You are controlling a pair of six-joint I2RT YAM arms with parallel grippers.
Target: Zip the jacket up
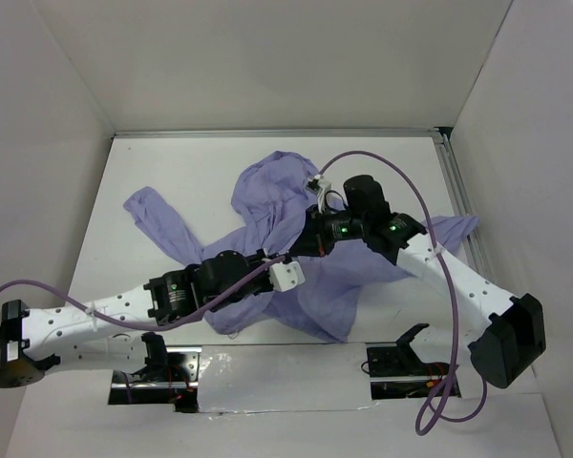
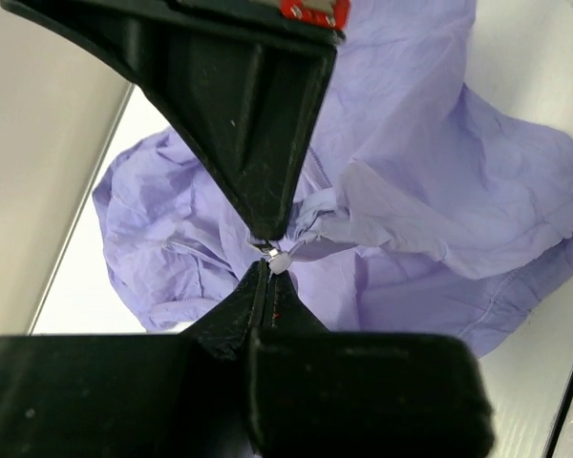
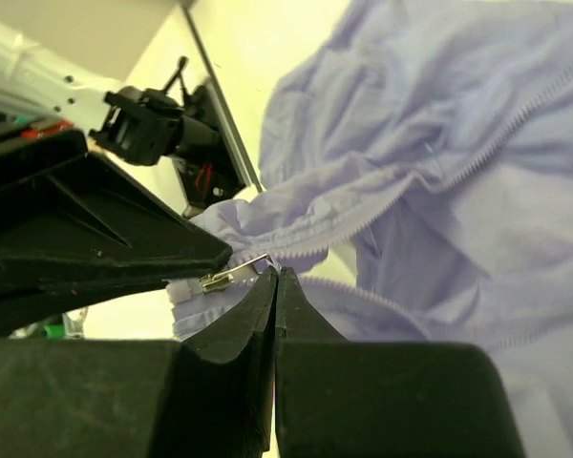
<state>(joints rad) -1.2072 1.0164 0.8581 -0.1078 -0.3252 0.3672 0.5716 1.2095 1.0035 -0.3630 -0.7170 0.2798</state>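
Pinching at the lavender jacket (image 1: 267,191) front, both grippers closed.
Left gripper (image 2: 267,256) clamped on the jacket's zip edge; right gripper (image 3: 276,279) fingers together on the zipper pull.

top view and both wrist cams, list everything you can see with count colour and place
jacket: one, lavender, spread wrinkled mid-table under both arms
zip pull: one, silver, at the jacket's open zip edge
table: one, white, under the jacket
cables: two, purple, one looping off each arm
arms: two, white and black, reaching in from the near edge
left claw: one, black, shut on the jacket's zip edge
right claw: one, black, shut on the zip pull
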